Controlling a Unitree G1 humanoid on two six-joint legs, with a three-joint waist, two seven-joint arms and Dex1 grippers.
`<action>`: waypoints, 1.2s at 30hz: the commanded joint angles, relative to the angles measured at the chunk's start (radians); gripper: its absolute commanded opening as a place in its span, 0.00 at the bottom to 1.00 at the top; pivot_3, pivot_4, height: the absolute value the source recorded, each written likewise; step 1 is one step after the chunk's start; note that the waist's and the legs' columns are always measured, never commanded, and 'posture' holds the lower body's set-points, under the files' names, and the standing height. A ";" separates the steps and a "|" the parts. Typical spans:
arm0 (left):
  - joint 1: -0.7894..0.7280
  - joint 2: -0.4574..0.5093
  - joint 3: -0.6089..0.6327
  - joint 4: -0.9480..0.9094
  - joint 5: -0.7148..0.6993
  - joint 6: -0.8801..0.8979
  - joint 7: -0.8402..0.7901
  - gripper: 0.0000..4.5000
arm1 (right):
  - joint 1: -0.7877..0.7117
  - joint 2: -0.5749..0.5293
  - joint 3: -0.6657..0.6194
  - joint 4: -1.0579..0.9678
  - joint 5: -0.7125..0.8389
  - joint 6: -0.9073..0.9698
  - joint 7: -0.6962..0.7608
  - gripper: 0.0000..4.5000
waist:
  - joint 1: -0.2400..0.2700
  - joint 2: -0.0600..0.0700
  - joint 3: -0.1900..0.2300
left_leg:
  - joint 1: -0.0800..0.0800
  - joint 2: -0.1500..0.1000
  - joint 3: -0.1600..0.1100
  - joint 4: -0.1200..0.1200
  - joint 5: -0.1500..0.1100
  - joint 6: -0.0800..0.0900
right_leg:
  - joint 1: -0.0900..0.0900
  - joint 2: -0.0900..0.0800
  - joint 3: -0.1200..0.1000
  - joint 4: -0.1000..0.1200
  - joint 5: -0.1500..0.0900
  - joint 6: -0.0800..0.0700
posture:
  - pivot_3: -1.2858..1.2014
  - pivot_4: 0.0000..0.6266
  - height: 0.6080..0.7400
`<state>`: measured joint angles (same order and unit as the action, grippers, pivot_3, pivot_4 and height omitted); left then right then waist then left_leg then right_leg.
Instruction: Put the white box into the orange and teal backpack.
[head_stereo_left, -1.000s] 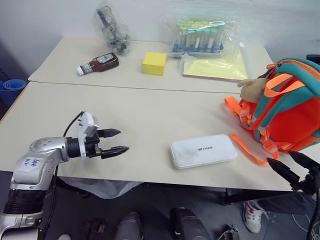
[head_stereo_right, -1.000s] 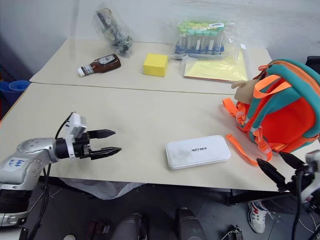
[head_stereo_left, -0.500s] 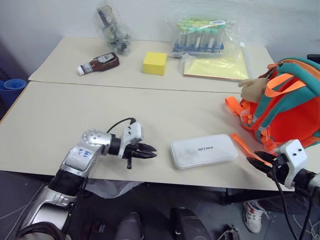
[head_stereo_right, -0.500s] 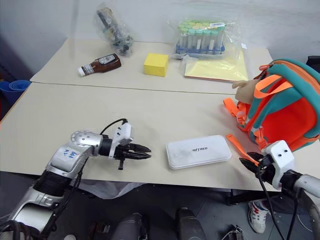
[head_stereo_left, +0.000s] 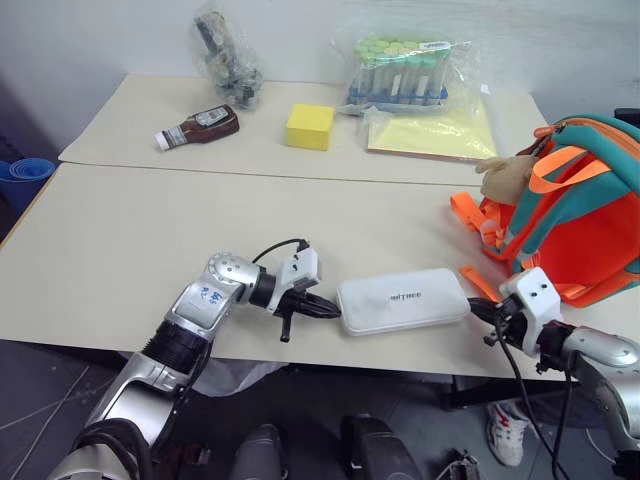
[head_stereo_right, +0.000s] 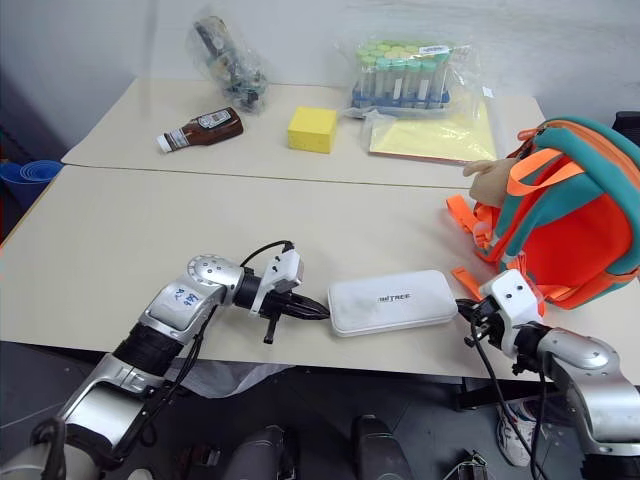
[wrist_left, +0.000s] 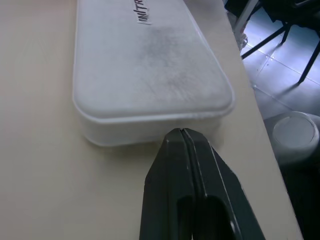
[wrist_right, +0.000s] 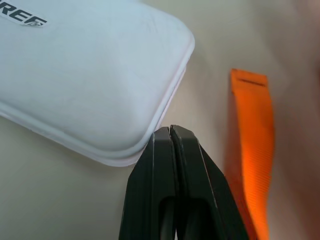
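Both arms have come in on the box (head_stereo_left: 403, 300), which lies flat just left of the backpack (head_stereo_left: 580, 215). Left gripper (head_stereo_left: 332, 309) and right gripper (head_stereo_left: 477, 309) have closed their jaws, tips at opposite short ends. I read this as a two-sided squeeze before lifting.

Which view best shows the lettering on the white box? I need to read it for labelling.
The right eye view: the whole white box lies flat with its grey lettering complete, though small. The left eye view shows the same. The left wrist view cuts the lettering at the frame edge; the right wrist view shows its last letters only.
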<state>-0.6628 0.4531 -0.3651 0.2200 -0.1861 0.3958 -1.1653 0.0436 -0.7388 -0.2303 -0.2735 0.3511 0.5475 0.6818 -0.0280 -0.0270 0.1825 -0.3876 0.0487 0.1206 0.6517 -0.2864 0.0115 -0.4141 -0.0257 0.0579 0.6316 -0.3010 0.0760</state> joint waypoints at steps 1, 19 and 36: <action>-0.058 -0.050 0.025 0.068 0.043 -0.049 0.081 0.00 | 0.005 0.007 0.008 -0.104 0.017 0.029 -0.013 0.01 | 0.000 0.000 0.000 | 0.000 0.000 0.000 0.000 0.000 0.000 | 0.000 0.000 0.000 0.000 0.000 0.000 | 0.52 0.24 1.00; -0.263 0.042 0.151 0.297 -0.124 0.681 -0.066 0.60 | 0.049 -0.026 -0.016 -0.119 -0.030 0.040 -0.021 0.00 | -0.001 0.000 0.000 | -0.001 -0.001 0.000 0.004 0.000 0.000 | -0.001 0.001 -0.001 0.005 -0.001 0.002 | 0.52 0.24 1.00; -0.410 -0.270 0.237 0.464 -0.154 0.975 0.228 0.99 | -0.028 0.010 0.051 -0.046 -0.043 0.000 -0.016 0.00 | 0.002 0.000 0.000 | -0.002 -0.002 -0.001 0.008 -0.001 0.000 | 0.000 -0.001 0.000 0.008 -0.003 0.004 | 0.52 0.24 1.00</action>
<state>-1.0740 0.2215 -0.1193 0.6777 -0.3177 1.3443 -0.9548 0.0269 -0.7361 -0.1777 -0.3052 0.3079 0.5679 0.6637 -0.0263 -0.0272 0.1825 -0.3893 0.0464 0.1194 0.6602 -0.2876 0.0111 -0.4144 -0.0265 0.0575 0.6395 -0.3035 0.0801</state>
